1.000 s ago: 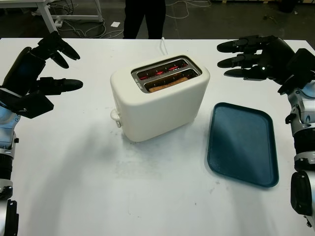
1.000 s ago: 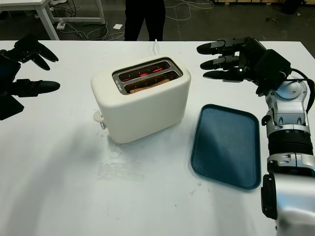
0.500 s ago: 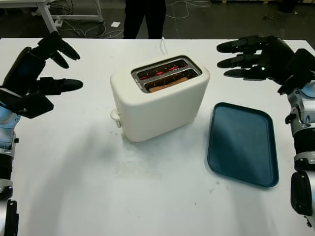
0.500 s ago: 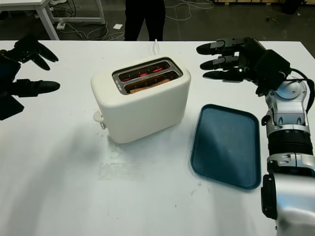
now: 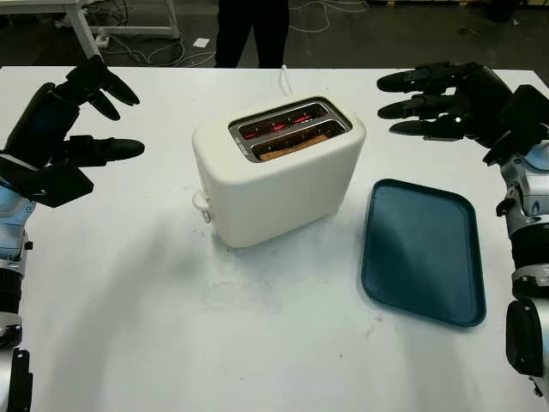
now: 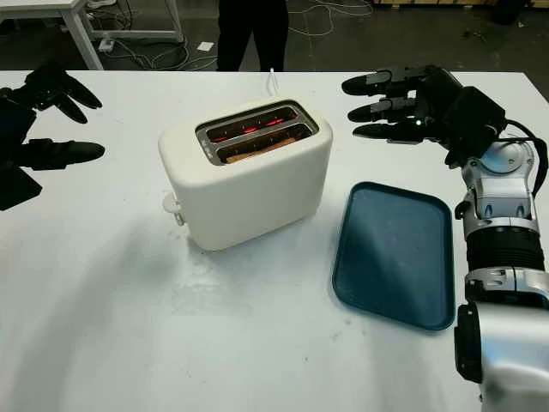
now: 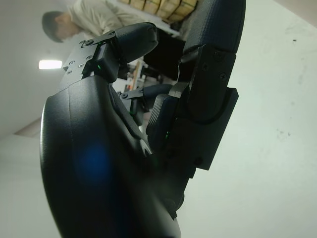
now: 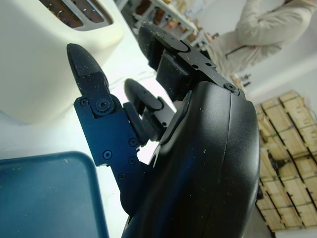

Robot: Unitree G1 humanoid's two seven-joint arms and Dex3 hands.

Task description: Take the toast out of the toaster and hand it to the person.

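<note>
A cream two-slot toaster (image 5: pixel 276 172) stands in the middle of the white table (image 5: pixel 171 326), its slots glowing red. A slice of toast (image 5: pixel 293 147) sits low in the near slot, only its top edge showing. My left hand (image 5: pixel 81 120) hovers open at the table's left side, well apart from the toaster. Right of the toaster and level with its top, my right hand (image 5: pixel 412 103) is raised and open, its fingers (image 6: pixel 373 107) pointing at it. A person (image 5: pixel 251 30) in dark trousers stands beyond the far edge.
A dark teal tray (image 5: pixel 420 249) lies flat right of the toaster, beside my right forearm. The toaster's white cord (image 5: pixel 283 77) runs off the far edge. The toaster's lever knob (image 5: pixel 202 203) sticks out at its near left end. Cables and table legs sit on the floor behind.
</note>
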